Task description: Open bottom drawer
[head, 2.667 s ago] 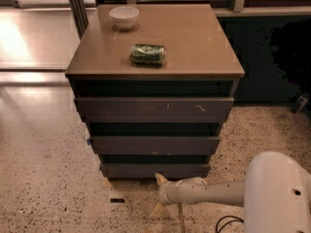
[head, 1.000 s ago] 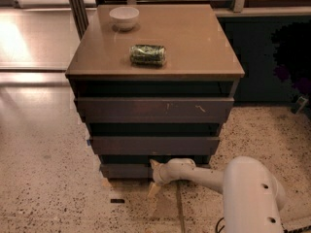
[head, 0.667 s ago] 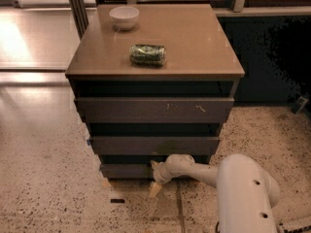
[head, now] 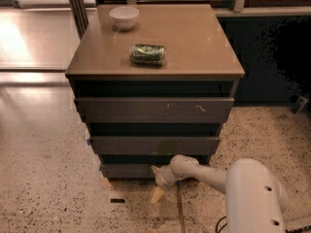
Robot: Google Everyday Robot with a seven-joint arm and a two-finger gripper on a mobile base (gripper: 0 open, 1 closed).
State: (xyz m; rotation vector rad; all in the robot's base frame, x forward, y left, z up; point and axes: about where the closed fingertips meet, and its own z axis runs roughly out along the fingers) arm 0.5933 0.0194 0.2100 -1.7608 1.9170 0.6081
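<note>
Pale gripper (head: 156,182), fingers apart, is hanging at dark brown handleless bottom drawer (head: 127,170)'s front; slick, rigid, so probably hook its top lip.

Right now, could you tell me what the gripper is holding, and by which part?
Cannot be told: the gripper sits against the bottom drawer, near its front's middle; no clear grasp shows.

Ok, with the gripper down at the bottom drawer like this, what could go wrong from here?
1. The gripper is at the plain, handleless front of the bottom drawer, so it may slip off instead of drawing it out.
2. It works low, close to the floor, and could scrape it during the pull.
3. The green can lies on its side on the cabinet top; a jerk might set it rolling.
</note>
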